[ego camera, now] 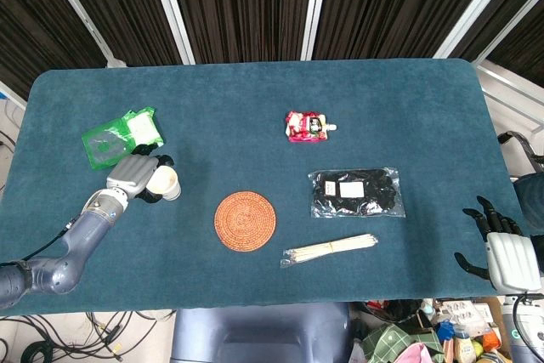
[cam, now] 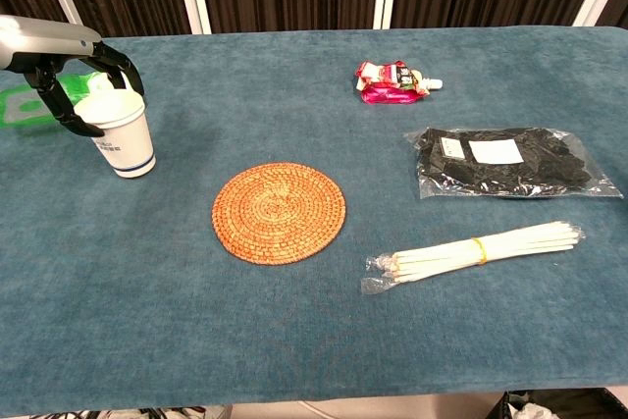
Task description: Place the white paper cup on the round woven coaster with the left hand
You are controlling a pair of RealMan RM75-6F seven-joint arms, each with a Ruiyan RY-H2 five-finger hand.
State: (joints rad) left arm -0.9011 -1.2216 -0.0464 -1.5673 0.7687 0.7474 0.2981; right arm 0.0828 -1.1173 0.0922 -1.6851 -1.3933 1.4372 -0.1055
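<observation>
White paper cup is upright toward the left edge of the worktop, base apparently still down on the cloth, blue band near the bottom. Left hand is on it from above and the side, dark fingers curled round the rim and upper wall, so it's clamped on the cup. Head view agrees: left hand wrapped on the cup.

Round woven coaster lies flat near the front-middle, well apart from the cup, nothing on it. Open cloth between them, no obstacles on the direct path.

Risks, as I read it: grip is high, near the rim. Thin paper, so too much squeeze could crush or oval the mouth; too little and it slips on the lift. Dragging w/o lifting could catch the base on the nap and tip it. Coaster's ridged weave means an off-centre set-down could leave it rocking.

Further out: green packet behind the hand, red pouch, black bag, chopsticks bundle to the right. Right hand hangs off the right edge, fingers spread, holding nothing.
</observation>
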